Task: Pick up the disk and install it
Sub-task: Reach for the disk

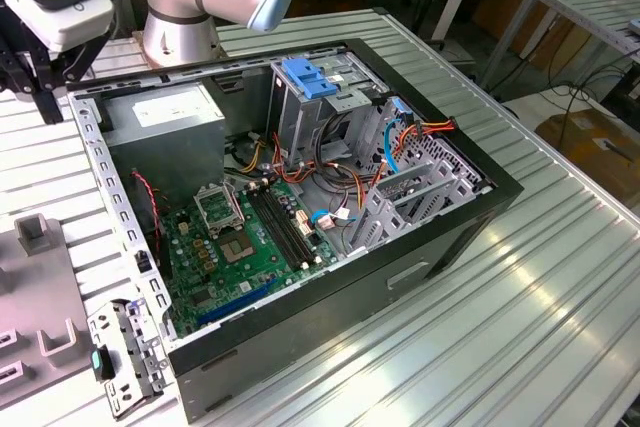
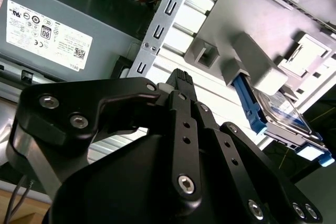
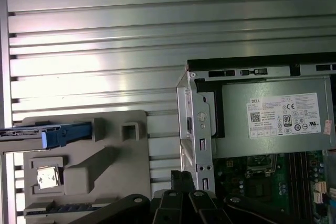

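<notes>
The disk (image 2: pixel 278 111) is a flat grey drive in a bright blue frame, resting in the grey plastic fixture (image 2: pixel 252 30). In the first wrist view the disk (image 3: pixel 65 134) is seen edge-on, its blue handle standing out at the fixture (image 3: pixel 105 156). My gripper (image 2: pixel 181 76) is shut with nothing in it. It hangs above the ribbed table by the open computer case's corner, well apart from the disk. In the exterior view the gripper (image 1: pixel 45 107) is at the far left, beyond the case's back corner. The gripper (image 3: pixel 181 178) also shows in the first wrist view.
The open computer case (image 1: pixel 420 257) lies on the ribbed metal table (image 1: pixel 560 327). It holds a grey power supply box with a white label (image 1: pixel 165 112), a green motherboard (image 1: pixel 250 247) and a silver cage with a light-blue latch (image 1: pixel 305 77). A small metal bracket (image 1: pixel 125 357) lies beside the case.
</notes>
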`<state>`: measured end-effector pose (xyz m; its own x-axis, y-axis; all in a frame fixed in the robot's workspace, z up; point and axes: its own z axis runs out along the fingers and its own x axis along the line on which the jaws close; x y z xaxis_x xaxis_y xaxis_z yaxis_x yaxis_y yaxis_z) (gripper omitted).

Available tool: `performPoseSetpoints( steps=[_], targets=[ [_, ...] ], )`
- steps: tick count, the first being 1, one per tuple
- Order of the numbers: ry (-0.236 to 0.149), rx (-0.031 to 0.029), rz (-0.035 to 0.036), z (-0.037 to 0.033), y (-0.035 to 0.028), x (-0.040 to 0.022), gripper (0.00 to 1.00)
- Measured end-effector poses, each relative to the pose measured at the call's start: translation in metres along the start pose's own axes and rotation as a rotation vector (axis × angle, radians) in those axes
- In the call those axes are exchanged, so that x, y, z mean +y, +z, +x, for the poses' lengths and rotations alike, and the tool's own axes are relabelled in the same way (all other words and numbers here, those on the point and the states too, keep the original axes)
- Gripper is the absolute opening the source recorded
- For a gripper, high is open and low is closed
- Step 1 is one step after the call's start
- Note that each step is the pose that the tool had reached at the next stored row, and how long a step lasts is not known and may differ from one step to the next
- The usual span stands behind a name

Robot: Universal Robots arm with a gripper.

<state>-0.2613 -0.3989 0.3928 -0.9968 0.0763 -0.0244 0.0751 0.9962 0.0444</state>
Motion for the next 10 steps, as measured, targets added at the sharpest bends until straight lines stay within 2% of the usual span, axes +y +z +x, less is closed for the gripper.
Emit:
performPoseSetpoints(
  steps=[10],
  targets=[
    [0.000, 0.0000, 0.0000, 0.0079, -0.0002, -0.0006, 0.11]
  ],
)
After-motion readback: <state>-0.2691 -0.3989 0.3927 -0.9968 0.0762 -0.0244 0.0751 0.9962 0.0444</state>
